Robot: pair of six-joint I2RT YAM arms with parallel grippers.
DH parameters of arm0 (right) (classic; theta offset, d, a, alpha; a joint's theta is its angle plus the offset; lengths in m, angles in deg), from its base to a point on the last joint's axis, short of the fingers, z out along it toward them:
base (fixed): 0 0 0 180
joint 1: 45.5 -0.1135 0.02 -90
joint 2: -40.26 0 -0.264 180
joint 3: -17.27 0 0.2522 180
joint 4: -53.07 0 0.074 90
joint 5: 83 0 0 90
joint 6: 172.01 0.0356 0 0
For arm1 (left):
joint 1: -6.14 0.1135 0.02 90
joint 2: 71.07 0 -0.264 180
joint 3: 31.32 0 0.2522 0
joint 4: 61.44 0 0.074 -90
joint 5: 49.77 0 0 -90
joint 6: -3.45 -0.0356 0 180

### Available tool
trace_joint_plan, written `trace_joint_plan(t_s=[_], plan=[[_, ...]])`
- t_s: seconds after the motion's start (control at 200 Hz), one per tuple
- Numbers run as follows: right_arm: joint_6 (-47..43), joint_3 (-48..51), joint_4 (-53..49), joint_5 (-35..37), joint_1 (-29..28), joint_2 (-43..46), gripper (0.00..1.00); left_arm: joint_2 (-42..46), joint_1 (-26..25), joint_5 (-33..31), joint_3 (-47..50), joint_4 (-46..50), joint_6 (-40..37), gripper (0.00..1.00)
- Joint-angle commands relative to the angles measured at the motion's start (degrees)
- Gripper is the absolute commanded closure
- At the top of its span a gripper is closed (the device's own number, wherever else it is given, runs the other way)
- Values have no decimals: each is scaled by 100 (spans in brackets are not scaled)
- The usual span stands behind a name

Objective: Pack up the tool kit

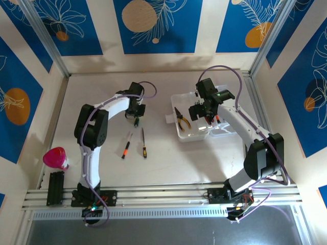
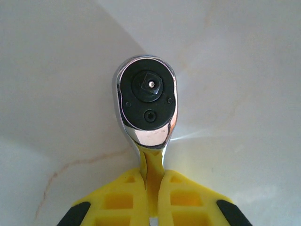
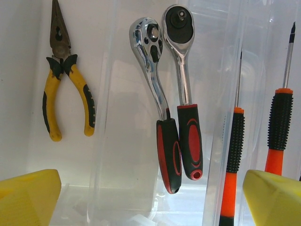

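Left claw point(image 2: 151, 182) pinches the wrench point(image 2: 146, 101) by its shank, head jutting ahead; right claw point(image 3: 150, 190) gapes wide above the case point(image 3: 120, 141).

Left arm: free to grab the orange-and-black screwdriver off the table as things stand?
Probably not: the left pincer is shut on a chrome ratchet wrench. The orange-and-black screwdriver itself lies uncovered on the white table close by.

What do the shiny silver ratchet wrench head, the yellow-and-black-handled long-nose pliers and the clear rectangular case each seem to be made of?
The ratchet wrench: head probably chromed steel, mirror-polished rim throwing reflections; matte black face plate, material unclear.
The long-nose pliers: dull dark metal jaws; handles look like matte rubbery plastic sleeves.
The clear rectangular case: transparent glossy plastic, seemingly; tools show through its walls.
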Motion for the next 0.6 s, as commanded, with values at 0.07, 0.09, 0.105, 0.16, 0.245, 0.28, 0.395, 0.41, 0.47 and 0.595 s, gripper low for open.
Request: trace_joint_plan(t_s=[0.07, 0.09, 0.105, 0.16, 0.245, 0.28, 0.395, 0.41, 0.47, 0.595], plan=[[108, 140, 70, -265, -13, 276, 1, 815, 64, 685, 213, 342, 68, 100], [121, 152, 88, -315, -11, 299, 1, 908, 64, 760, 226, 325, 92, 100], [125, 158, 99, -361, -8, 316, 1, 965, 62, 817, 230, 312, 110, 100], [157, 194, 179, -589, 22, 395, 1, 1165, 64, 1041, 248, 252, 181, 100], [245, 256, 358, -1093, 70, 542, 1, 1473, 64, 1449, 296, 115, 334, 100], [298, 281, 445, -1322, 94, 617, 1, 1581, 64, 1664, 336, 19, 411, 100], [485, 359, 760, -2044, 104, 739, 1, 1969, 47, 2291, 551, -452, 782, 100], [528, 371, 810, -2167, 95, 742, 1, 2011, 40, 2354, 590, -518, 838, 100], [685, 456, 1059, -2635, 60, 766, 1, 2190, 13, 2549, 714, -817, 1062, 100], [1006, 683, 1785, -3560, -34, 707, 1, 2475, -73, 2950, 1029, -1560, 1580, 100]])
